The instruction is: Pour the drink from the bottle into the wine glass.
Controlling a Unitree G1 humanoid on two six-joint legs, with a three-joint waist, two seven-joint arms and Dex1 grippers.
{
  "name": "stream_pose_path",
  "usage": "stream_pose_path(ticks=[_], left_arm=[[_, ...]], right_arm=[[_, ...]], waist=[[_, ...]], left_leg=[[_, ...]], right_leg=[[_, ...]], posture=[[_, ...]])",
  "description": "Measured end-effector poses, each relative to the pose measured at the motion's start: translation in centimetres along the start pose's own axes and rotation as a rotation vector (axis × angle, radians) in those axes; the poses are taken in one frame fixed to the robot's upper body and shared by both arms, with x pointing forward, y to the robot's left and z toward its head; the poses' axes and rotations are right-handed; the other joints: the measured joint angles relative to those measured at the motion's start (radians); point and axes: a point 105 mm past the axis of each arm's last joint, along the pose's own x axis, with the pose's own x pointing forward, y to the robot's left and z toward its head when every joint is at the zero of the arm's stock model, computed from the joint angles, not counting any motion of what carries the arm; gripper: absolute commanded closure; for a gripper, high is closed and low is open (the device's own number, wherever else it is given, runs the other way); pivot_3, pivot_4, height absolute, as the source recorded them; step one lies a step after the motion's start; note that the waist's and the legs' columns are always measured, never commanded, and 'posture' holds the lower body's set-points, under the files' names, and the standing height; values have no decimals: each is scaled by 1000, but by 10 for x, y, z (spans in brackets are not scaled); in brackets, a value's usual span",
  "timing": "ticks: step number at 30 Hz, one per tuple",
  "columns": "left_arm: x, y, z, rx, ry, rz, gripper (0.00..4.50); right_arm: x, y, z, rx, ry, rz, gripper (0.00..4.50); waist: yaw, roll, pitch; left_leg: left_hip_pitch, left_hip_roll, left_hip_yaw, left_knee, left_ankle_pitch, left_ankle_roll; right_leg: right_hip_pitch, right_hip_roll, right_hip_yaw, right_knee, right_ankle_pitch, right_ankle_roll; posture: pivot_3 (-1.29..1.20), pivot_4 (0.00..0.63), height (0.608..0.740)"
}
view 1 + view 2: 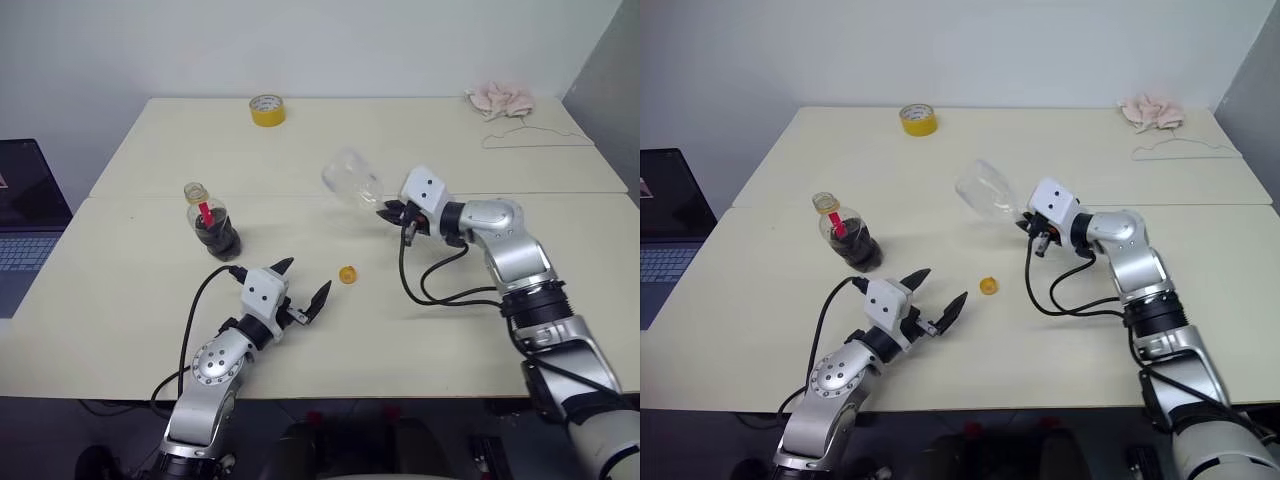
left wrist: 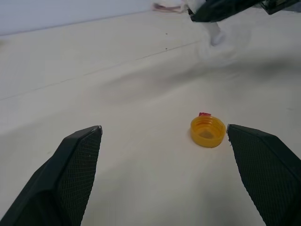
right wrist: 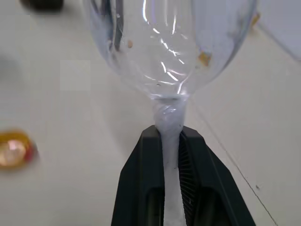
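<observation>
Right gripper (image 3: pixel 170 141): jaws clamped on the thin stem of the clear, round-bowled wine glass (image 1: pixel 352 177), carried tilted above the pale desk (image 1: pixel 450 330). Left gripper (image 1: pixel 303 283): jaws apart, empty, the small yellow screw cap (image 2: pixel 207 131) lying between them. The squat, uncapped clear plastic bottle (image 1: pixel 211 224) of dark cola-like drink (image 1: pixel 218 237) stands just beyond. Next, likely: right the glass, grasp the bottle. A yellow tape roll (image 1: pixel 267 110) lies far off.

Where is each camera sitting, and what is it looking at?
Head, both eyes: look down over the table; both arms show, with the bottle.
Left wrist: looks along the open left gripper at the yellow cap.
Right wrist: looks along the right gripper, shut on the wine glass stem.
Shared: the cap and the glass.
</observation>
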Motion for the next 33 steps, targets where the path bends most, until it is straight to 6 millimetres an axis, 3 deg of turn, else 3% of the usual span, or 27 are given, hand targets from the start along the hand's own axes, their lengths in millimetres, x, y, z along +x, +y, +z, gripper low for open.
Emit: stream_pose_path(ticks=[7,12,17,25,33], left_arm=[[0,1,1,2,-1,2,0],[0,2,1,4,-2,6,0],[0,3,1,5,-2,8,0],[0,3,2,7,-6,8,0],[1,6,5,14,-12,15,0]], right_arm=[[18,25,22,208,-213,-69,4336],[27,43,0,247,-180,-120,4336],[32,45,-25,230,-107,-212,4336],[33,45,-30,194,-111,-239,4336],[20,45,-44,194,-67,-245,4336]], waist=[[-1,0,0],[-2,0,0],[-2,0,0],[-3,1,0],[3,1,-3]], left_leg=[[1,0,-1,0,0,0],[2,0,0,0,0,0],[2,0,0,-1,0,0],[6,0,0,-1,0,-1],[8,0,-1,-1,0,0]], right_leg=[[-1,0,0,2,0,0],[-1,0,0,3,0,0],[-1,1,1,4,0,0],[0,1,1,4,0,0],[1,1,0,3,0,0]], posture=[[0,150,740],[0,150,740],[0,150,740],[0,150,740],[0,150,740]])
